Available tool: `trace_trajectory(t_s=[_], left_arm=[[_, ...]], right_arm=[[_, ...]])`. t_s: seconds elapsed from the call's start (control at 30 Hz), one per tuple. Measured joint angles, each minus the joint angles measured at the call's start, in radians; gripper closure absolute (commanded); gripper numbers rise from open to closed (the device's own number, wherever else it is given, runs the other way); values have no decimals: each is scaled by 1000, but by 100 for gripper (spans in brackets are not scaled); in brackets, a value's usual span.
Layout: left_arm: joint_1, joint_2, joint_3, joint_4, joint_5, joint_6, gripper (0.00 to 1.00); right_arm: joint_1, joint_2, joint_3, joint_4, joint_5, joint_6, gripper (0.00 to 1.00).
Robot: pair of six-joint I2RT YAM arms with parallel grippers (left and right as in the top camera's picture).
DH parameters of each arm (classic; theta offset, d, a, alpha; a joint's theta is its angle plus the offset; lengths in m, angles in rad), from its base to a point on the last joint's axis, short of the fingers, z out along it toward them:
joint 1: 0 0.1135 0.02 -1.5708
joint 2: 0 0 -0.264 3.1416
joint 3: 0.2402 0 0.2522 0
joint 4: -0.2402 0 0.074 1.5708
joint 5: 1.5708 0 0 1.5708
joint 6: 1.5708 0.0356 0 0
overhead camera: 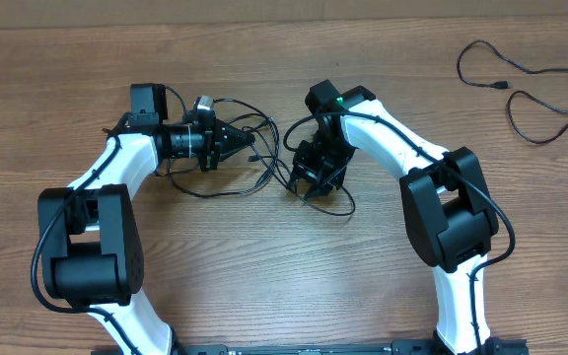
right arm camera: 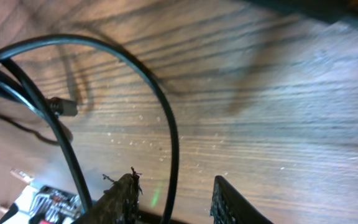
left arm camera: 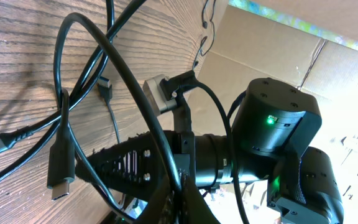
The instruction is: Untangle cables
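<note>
A tangle of thin black cables (overhead camera: 264, 163) lies on the wooden table between my two arms. My left gripper (overhead camera: 251, 138) points right into the tangle. In the left wrist view it (left arm camera: 179, 190) is shut on one black cable (left arm camera: 129, 93) that loops away over the wood, and a USB-C plug (left arm camera: 61, 169) hangs beside it. My right gripper (overhead camera: 304, 185) reaches down at the right side of the tangle. In the right wrist view its jaws (right arm camera: 176, 178) stand apart, and a curved cable (right arm camera: 166, 124) runs between them without touching either finger.
A separate thin black cable (overhead camera: 526, 84) lies loose at the table's far right corner. Cardboard boxes (left arm camera: 272, 43) stand beyond the table. The right arm's body (left arm camera: 272, 134) fills much of the left wrist view.
</note>
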Motion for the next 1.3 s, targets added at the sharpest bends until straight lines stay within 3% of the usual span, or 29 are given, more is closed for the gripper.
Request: trace_trajectory(t_s=[0.13,0.53,0.67,0.77,1.1,1.3], left_arm=[[0,0,0,0,0,0,96],[0,0,0,0,0,0,96],[0,0,0,0,0,0,96],[0,0,0,0,0,0,96],[-8,5,0,-8,-12,0,96],[-8,6,0,-7,-11,5,96]], right_arm=[[0,0,0,-9,-27,2,74],[0,0,0,-32,-46,20,80],[1,0,0,-17,-45,40,96],[1,0,0,-2,-32,47,96],[-6,-3,9,-55,273,52,96],[-34,-4,143,-131,455,-25,96]])
